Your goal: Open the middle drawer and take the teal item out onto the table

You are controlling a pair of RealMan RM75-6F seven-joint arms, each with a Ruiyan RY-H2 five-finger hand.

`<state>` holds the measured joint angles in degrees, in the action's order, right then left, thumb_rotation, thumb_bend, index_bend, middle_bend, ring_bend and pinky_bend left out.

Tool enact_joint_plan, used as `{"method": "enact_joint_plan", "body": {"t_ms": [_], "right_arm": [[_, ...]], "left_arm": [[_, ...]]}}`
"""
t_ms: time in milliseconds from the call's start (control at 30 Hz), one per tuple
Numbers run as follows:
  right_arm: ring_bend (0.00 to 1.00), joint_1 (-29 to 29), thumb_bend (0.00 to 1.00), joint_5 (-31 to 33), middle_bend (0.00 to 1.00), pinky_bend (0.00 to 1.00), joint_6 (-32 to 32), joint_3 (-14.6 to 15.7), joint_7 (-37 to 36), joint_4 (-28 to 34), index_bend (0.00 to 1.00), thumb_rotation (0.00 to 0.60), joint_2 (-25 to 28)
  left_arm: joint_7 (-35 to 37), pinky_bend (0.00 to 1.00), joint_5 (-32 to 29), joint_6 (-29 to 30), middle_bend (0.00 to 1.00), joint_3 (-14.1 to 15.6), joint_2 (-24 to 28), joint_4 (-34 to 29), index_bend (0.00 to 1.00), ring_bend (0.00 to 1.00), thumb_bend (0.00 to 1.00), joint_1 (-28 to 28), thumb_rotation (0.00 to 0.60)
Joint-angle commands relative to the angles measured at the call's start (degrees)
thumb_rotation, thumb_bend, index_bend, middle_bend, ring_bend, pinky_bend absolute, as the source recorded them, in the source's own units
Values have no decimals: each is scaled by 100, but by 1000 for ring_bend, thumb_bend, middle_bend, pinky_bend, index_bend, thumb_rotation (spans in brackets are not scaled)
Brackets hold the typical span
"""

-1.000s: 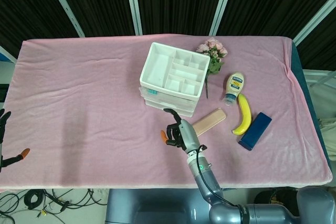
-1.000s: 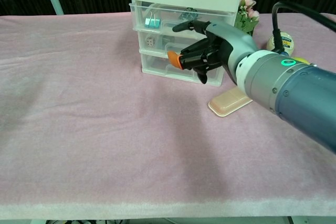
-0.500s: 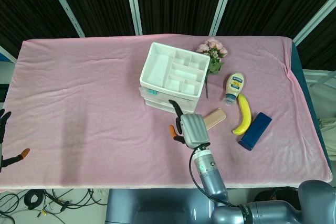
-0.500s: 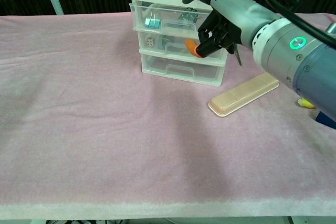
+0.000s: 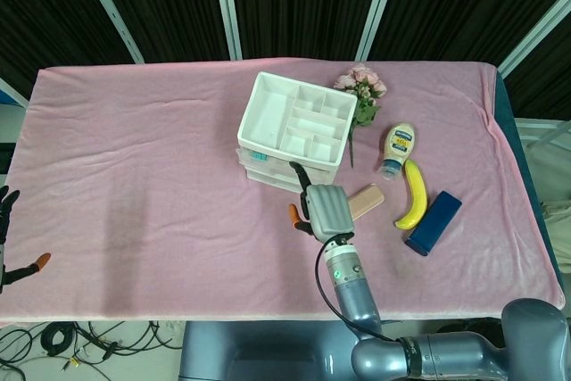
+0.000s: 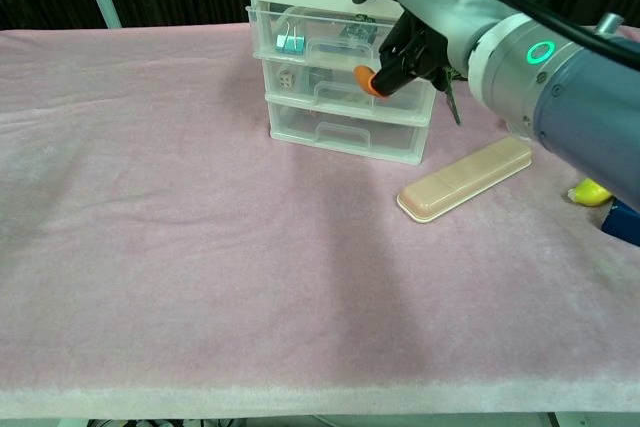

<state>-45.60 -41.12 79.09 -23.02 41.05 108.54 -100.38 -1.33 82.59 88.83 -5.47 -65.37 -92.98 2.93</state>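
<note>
The white drawer unit stands mid-table with its top clear drawer slightly open and the lower two shut. My right hand is near its front, fingers curled, one orange fingertip in front of the drawers, not touching them. It holds nothing. A teal clip shows in the top drawer; in the middle drawer I make out a small pale cube and a dark item beside it. My left hand hangs at the far left edge, off the table, fingers spread.
A beige flat case lies just right of the hand. Further right are a banana, a blue box and a mayonnaise bottle. Pink flowers lie right of the unit. Pink cloth covers the table.
My right hand has risen and moved forward from the bottom drawer's level to the middle drawer's front, its orange fingertip not touching it. The drawers and my left hand have not moved.
</note>
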Motion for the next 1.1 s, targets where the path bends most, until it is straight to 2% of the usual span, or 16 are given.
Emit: {"method": "enact_joint_plan", "body": {"t_ms": [33,567,1100], "right_arm": [[864,-39,388,100,816,767,25,-55,34,-58,148,600,-20],[864,-164,390,389,816,767,40,-119,139,-147,302,600,-10],[864,-174,392,308,816,767,184,45,129,140,342,600,13]], "left_arm": [[17,0,6,-15,0,11,5,-6,0,0,9,2,600],[29,0,-5,-21,0,6,5,0,0,0,8,5,600],[73,0,-16,-41,0,11,23,-23,0,0,9,5,600]]}}
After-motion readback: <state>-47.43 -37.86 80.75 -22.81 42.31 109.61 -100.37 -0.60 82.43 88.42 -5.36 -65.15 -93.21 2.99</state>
